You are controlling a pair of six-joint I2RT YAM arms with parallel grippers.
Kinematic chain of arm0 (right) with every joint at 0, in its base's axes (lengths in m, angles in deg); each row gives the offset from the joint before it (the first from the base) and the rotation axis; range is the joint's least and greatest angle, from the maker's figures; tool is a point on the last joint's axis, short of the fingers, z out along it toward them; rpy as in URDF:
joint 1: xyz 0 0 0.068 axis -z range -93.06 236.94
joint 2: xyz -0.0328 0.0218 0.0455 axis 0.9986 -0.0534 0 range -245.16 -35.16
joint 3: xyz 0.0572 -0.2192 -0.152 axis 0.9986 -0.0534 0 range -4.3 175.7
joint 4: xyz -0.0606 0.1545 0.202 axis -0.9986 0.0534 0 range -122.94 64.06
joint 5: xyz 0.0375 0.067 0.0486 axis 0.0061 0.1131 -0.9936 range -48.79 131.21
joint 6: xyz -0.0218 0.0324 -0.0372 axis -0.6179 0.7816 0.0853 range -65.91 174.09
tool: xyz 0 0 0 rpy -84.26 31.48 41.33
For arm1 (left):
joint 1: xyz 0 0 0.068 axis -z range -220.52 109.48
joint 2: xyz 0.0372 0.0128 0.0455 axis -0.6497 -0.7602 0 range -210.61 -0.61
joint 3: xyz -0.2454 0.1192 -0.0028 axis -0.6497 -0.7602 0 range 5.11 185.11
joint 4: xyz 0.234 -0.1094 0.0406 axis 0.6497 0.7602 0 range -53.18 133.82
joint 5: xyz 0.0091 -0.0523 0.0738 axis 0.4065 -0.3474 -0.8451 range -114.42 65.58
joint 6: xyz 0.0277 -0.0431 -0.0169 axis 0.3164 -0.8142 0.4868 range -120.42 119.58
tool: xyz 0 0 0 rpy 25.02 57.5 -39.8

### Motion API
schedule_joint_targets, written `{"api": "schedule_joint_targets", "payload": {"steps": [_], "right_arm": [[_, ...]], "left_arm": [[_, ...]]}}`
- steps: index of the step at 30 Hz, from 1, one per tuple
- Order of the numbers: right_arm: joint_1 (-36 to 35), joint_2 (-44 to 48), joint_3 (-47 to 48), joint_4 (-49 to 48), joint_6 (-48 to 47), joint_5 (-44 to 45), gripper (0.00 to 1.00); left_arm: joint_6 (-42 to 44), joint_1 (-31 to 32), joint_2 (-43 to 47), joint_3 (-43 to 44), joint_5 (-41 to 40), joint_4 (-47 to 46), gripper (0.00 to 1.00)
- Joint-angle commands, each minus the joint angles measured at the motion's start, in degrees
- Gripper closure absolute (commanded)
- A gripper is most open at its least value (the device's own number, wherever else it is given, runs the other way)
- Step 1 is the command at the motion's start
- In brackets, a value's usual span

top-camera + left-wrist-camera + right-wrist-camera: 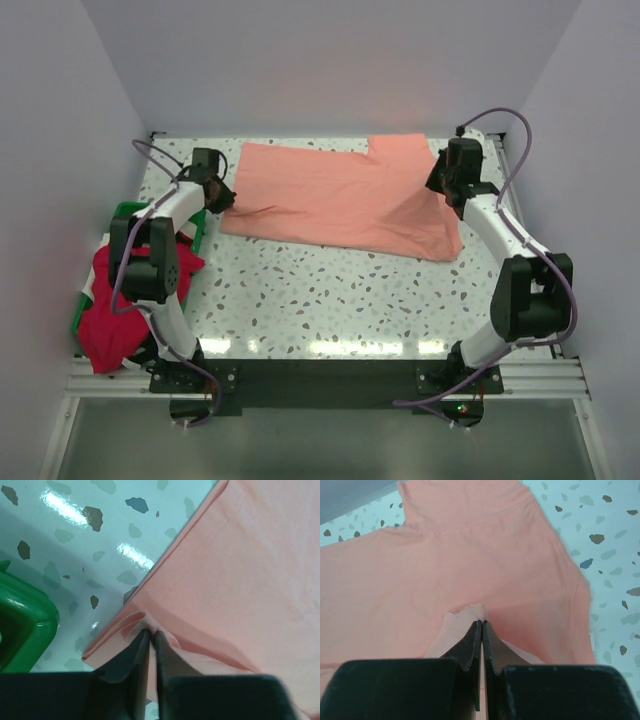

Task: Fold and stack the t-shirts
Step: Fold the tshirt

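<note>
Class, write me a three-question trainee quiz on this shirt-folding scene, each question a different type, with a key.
1. True or false: the left gripper and right gripper are both shut on the salmon-pink t-shirt.
2. Where is the crimson t-shirt? A) draped on the green bin B) flat mid-table C) in the right gripper
3. Fill in: the bin sits on the robot's ____ side.
Key: 1 true; 2 A; 3 left.

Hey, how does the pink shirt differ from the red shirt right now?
The pink shirt lies spread on the table; the red shirt hangs crumpled over the green bin. The left gripper and right gripper pinch the pink shirt; nothing holds the red shirt. Both are plain cloth.
</note>
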Motion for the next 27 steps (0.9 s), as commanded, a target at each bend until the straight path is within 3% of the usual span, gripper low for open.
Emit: {"api": "schedule_joint_targets", "payload": {"steps": [1, 4, 5, 8, 12, 18, 22, 24, 27], "right_arm": [[-0.19, -2.04, 3.08, -4.24, -2.15, 1.66, 1.0], [-0.1, -3.89, 4.13, -3.46, -2.94, 2.19, 1.0], [-0.1, -4.5, 4.57, -3.02, -3.21, 2.28, 1.0], [-0.01, -6.35, 6.93, -0.56, -3.47, 3.33, 0.87], [0.16, -8.72, 9.75, 6.72, -1.46, 7.02, 0.84], [0.25, -10.66, 8.53, 11.31, 0.74, 8.69, 0.88], [0.25, -10.57, 7.21, 7.02, 0.83, 2.73, 0.79], [-0.36, -12.58, 9.39, 6.48, 0.83, -1.74, 0.76], [-3.25, -18.36, 16.86, 11.29, -1.0, -0.72, 0.71]], "left_arm": [[0.87, -0.25, -1.21, 3.21, 0.37, -1.61, 0.8], [1.22, -0.96, -0.95, 3.83, 0.54, -1.52, 0.61], [1.13, -1.22, -0.6, 3.65, 0.54, -1.52, 0.5], [0.78, -1.22, 2.73, 1.2, 0.45, -2.4, 0.41], [0.25, -1.05, 6.34, -4.07, 1.68, -4.59, 0.4], [-0.28, -0.17, 7.14, -9.53, 4.14, -7.58, 0.41], [-0.1, 0.53, 6.79, -11.29, 4.67, -8.55, 0.42], [-0.19, 0.62, 6.53, -11.9, 4.94, -8.9, 0.43], [-0.19, 0.89, 6.26, -11.99, 5.2, -8.9, 0.43]]}}
